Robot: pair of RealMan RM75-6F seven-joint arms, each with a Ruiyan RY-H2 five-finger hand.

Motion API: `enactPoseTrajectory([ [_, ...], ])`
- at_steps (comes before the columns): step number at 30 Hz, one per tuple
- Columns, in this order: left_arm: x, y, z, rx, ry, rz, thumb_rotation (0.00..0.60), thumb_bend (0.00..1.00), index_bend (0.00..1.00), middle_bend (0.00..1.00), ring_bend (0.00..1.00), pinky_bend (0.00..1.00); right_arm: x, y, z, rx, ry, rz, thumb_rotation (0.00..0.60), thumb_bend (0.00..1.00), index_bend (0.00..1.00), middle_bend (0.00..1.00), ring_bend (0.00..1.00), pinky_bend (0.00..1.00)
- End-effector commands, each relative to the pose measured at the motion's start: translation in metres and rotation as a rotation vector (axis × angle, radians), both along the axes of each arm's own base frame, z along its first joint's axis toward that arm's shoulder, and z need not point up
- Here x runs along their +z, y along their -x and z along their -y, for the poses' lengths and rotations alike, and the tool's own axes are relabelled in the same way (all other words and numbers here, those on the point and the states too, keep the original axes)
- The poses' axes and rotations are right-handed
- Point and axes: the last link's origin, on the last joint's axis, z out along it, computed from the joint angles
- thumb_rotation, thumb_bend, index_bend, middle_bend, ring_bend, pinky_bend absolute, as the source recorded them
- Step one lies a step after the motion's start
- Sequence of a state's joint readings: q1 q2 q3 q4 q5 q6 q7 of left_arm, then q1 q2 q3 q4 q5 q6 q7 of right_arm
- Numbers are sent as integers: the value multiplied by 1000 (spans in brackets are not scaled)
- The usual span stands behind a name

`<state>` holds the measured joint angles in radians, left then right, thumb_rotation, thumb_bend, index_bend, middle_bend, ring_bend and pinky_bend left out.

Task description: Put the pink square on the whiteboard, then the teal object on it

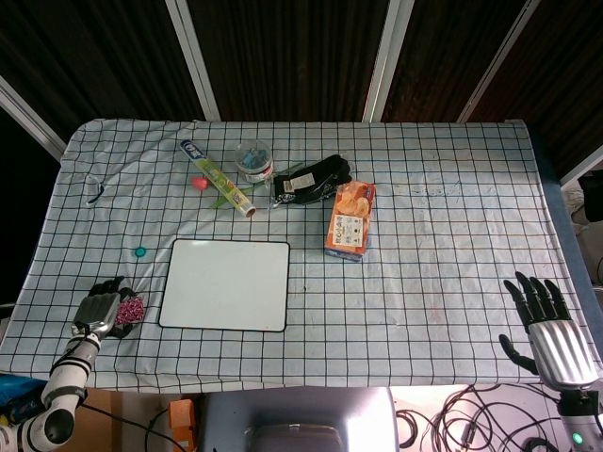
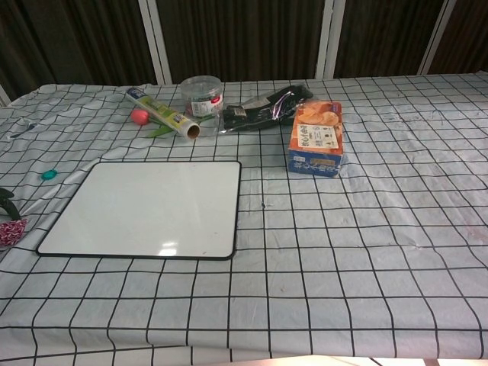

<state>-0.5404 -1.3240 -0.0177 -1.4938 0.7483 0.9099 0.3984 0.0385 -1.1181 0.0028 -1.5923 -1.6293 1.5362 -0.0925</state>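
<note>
Left hand sits over the pink square at the desk's near-left edge, fingers around it, though whether they actually grip it I cannot tell. Whiteboard lies just beside. A loose hold could drop it short. Teal object waits beyond. Right hand rests with fingers spread, empty.

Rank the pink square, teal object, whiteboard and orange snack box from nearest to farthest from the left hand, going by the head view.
1. Pink square, touching the left hand.
2. Teal object, beyond the hand.
3. Whiteboard, to the hand's right; too close to the teal object to rank firmly.
4. Orange snack box, mid-table.
</note>
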Motion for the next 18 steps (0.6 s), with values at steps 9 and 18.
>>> enactPoseTrajectory([
  [9,2,2,-2,-28,-41,1,600,308,443,34,0,102,-1,0,0,0,-1,-1,600,255,0,0,0,0],
  [18,8,4,-1,-34,-64,-2,600,308,462,49,0,104,-1,0,0,0,-1,-2,600,255,0,0,0,0],
])
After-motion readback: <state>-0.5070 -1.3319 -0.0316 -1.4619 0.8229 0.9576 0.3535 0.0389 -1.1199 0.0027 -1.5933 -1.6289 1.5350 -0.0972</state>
